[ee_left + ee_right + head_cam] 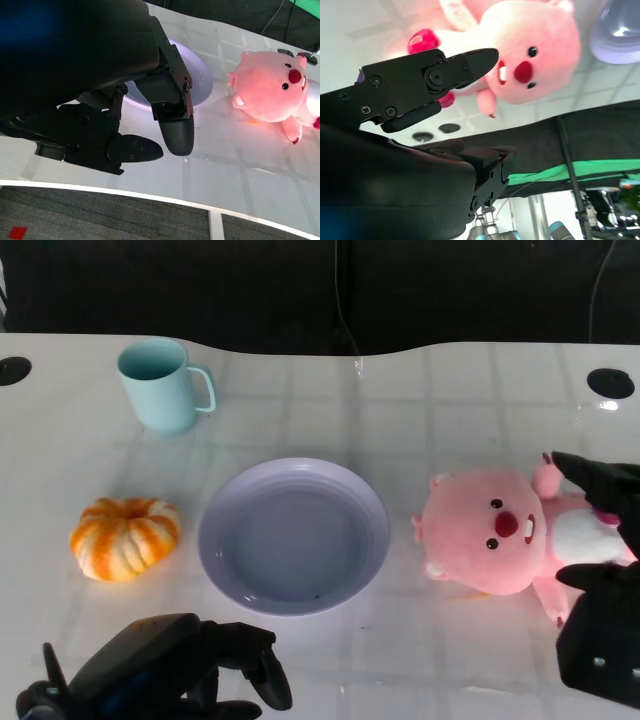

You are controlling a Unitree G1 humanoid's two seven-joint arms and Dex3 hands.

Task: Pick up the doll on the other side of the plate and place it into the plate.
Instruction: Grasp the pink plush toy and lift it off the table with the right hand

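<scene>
From my head view, the lavender plate (293, 536) sits in the middle of the white table (400, 420), and the pink doll (500, 532) lies on its back just beside the plate's right rim, not touching it, its head toward the plate. My right hand (600, 570) hangs over the doll's white belly with fingers spread on either side of the body; it holds nothing. My left hand (160, 665) hovers low at the near edge, fingers loosely curled and apart, with nothing in it. An orange-and-white pumpkin (125, 537) lies left of the plate, and a pale blue mug (162, 385) stands upright beyond it, handle turned toward the right. In my left wrist view, my left hand (145, 130) hovers above the table with its fingers (177, 132) parted and nothing between them; the plate (202, 82) shows partly behind them, and the doll (272, 90) lies apart from the plate. In my right wrist view, my right hand (445, 115) frames the doll (520, 55): one finger (440, 75) crosses in front of its body, the others lie away from it, and I cannot tell whether any finger touches the plush. A corner of the plate (617, 30) shows beyond the doll's head.
</scene>
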